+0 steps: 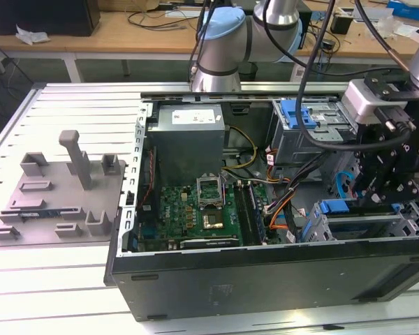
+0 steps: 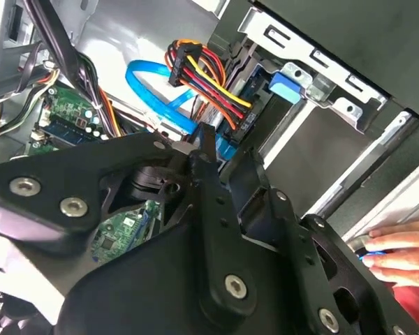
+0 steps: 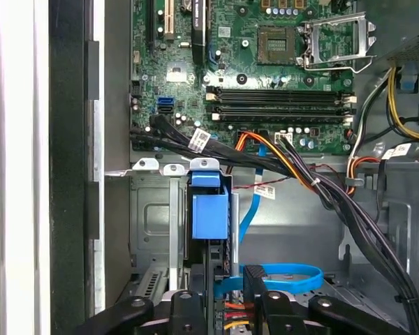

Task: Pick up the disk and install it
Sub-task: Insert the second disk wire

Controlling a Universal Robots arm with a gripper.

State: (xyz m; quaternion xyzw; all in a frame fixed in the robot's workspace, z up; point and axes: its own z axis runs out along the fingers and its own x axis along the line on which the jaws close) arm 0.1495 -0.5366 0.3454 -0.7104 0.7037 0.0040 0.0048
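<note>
The disk (image 3: 209, 213) stands edge-on in the drive cage (image 3: 153, 216) of the open computer case, its blue carrier end facing the motherboard. In the first wrist view my gripper (image 3: 220, 296) has one black finger on each side of the disk's far end, not yet closed on it. The exterior view shows the gripper (image 1: 372, 199) low inside the case at that view's right, beside the blue carrier tab (image 1: 333, 206). In the second wrist view the fingertips (image 2: 204, 139) sit just below a red-yellow power plug (image 2: 195, 77) and a blue data cable (image 2: 153, 98).
A person's hand (image 2: 398, 252) is outside the case, beyond its edge. Black and orange cable bundles (image 3: 300, 174) cross above the cage. The motherboard (image 3: 265, 70), grey power supply (image 1: 188, 139) and a second blue-tabbed bay (image 1: 297, 113) fill the case. A grey fixture (image 1: 56, 195) lies on the table.
</note>
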